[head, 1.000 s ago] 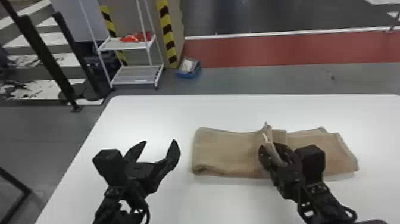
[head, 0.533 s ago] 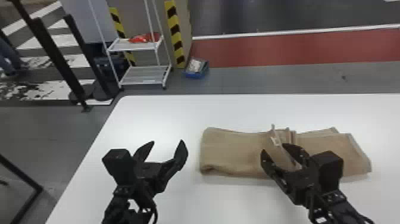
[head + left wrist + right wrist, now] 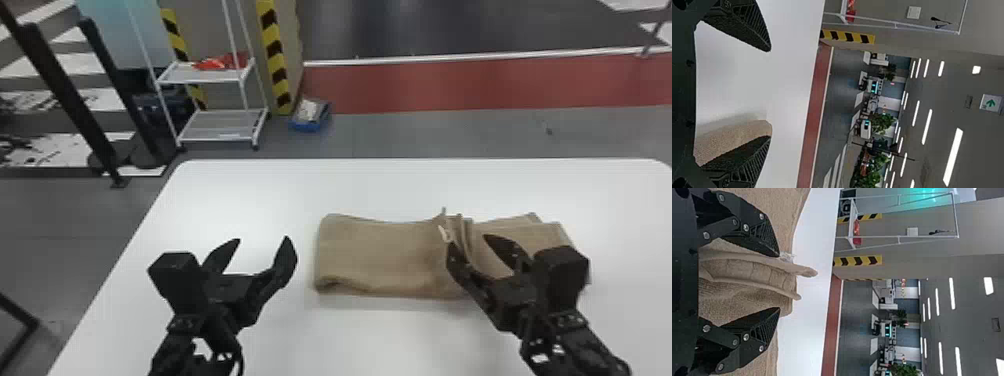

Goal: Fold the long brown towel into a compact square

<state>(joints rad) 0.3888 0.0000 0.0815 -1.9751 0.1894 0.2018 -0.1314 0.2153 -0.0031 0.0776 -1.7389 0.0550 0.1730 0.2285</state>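
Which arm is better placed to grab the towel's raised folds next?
Right, I'd say: the right end effector is open around the raised folds, while the left end effector sits left of the towel.

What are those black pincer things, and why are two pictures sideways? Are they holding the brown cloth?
They belong to a robot with two arms. Each arm ends in a gripper, a bit like a hand with two fingers: the left gripper and the right gripper. One picture comes from the robot's head, looking down. The two sideways ones come from cameras on its wrists, turned on their side. On the white table lies a brown towel, partly folded. Nothing is pinched: both grippers are open. Some towel folds stand up between the right one's fingers, while the left one is beside the towel's end.
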